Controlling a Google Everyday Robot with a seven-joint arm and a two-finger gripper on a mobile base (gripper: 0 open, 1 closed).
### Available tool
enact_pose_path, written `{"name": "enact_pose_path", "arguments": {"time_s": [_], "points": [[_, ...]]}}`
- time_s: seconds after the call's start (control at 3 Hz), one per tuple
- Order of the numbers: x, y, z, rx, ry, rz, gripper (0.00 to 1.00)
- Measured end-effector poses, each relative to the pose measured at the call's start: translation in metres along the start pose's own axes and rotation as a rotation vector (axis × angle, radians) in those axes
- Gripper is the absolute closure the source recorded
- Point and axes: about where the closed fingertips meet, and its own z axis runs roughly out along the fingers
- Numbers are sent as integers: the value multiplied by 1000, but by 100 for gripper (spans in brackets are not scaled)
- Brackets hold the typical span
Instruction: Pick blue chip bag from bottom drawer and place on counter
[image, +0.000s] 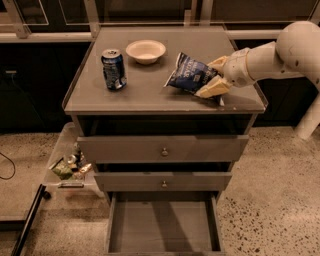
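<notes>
- Dark cupboards and a speckled stone floor sit around a grey wooden drawer cabinet.
- Its flat, square grey top is the counter (150, 92). The robot's gripper claw (210, 78) sits low over the right side of it, on a white arm (272, 52) that comes in from the right.
- The gripper claw is opening around the right end of the small, crinkly dark-blue chip bag with white letters (189, 74). One tan finger sits above the bag and one below.
- The bag sticks out to the left of the claw. Its long side runs left to right, and it is tipped. Whether its low edge touches the counter cannot be told.
- Farther left of the claw stand a blue-and-silver soda can (114, 69) and a small, pale round bowl (145, 51), both well apart from the bag.
- Far below the claw, the lowest grey drawer (162, 227) is pulled out, and only its plain floor shows.
- The job looks nearly done: the claw should finish letting go here, then pull back to the right, away from the bag.
</notes>
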Motion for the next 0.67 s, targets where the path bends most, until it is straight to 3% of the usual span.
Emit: {"name": "enact_pose_path", "arguments": {"time_s": [0.33,0.67], "points": [[0,0,0,0,0,0,0],[0,0,0,0,0,0,0]]}}
